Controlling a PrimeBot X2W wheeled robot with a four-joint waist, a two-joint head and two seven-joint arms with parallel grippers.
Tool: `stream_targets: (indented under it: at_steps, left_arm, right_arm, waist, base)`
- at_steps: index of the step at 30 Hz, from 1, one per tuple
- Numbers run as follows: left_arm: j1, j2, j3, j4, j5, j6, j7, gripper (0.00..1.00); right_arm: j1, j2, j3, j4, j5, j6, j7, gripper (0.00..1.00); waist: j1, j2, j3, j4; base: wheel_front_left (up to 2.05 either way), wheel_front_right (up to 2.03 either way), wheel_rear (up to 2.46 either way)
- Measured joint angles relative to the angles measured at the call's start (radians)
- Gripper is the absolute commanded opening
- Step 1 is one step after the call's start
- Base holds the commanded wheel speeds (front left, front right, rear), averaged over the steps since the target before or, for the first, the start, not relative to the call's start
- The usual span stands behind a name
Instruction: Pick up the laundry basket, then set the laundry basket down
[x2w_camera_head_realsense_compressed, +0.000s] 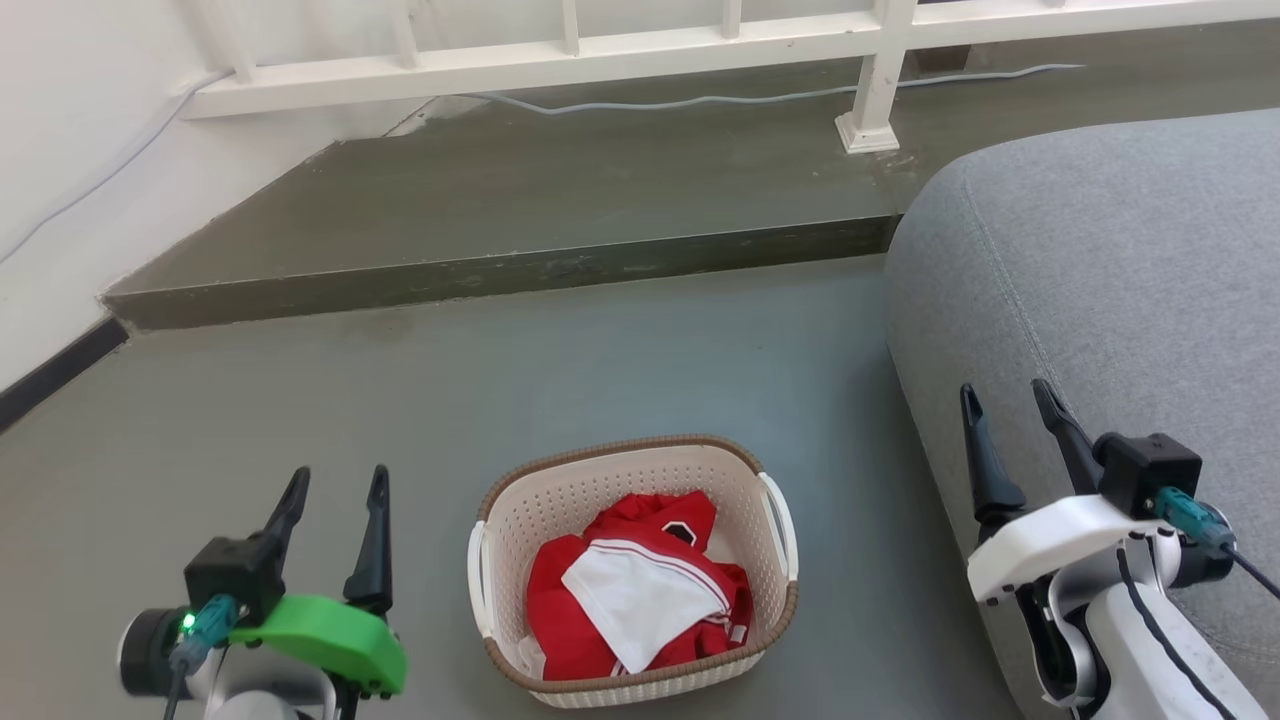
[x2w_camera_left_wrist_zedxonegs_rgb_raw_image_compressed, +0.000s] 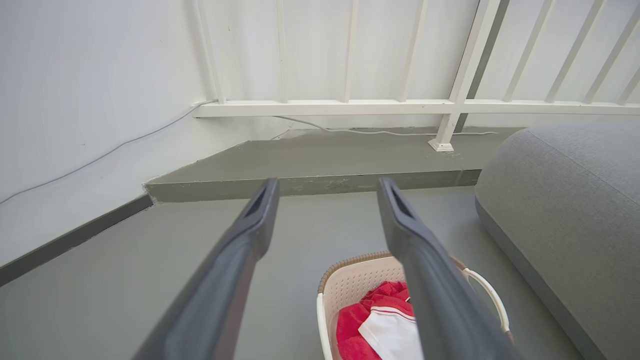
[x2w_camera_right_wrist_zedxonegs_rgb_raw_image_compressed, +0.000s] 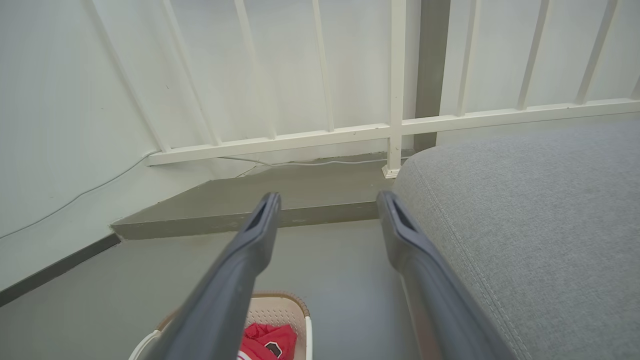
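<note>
Head view: laundry basket (x2w_camera_head_realsense_compressed: 620, 448) sat between my left gripper (x2w_camera_head_realsense_compressed: 340, 475) and right gripper (x2w_camera_head_realsense_compressed: 1004, 388), both open and empty; long axis ran side to side, left nearer.

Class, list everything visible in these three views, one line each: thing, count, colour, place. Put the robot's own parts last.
laundry basket: one, cream with brown rim, on the floor, bottom centre.
clothes: one bundle, red and white, inside the basket.
sofa: one, grey, right of the basket.
railing: one, white, on the raised step behind.
cable: one, pale, along the step under the railing.
left hand: one, dark fingers, green cover, lower left, open.
right hand: one, dark fingers, white cover, lower right, open.
</note>
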Motion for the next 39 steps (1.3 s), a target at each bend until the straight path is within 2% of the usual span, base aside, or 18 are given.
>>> stream_targets:
  at_steps: [9,39]
  left_arm:
    - [0.088,-0.007,0.074,-0.043,0.041,0.0,0.0,1.0]
    - [0.208,-0.078,0.17,-0.203,0.167,0.004,0.066,1.0]
  right_arm:
    - [0.047,0.002,-0.004,-0.026,-0.01,-0.007,0.0,1.0]
    - [0.082,0.001,-0.004,-0.084,-0.037,-0.017,0.0,1.0]
  waist:
    - [0.0,0.0,-0.009,0.004]
    - [0.0,0.0,-0.002,0.005]
  base:
    - [0.0,0.0,0.0]
    - [0.0,0.0,0.0]
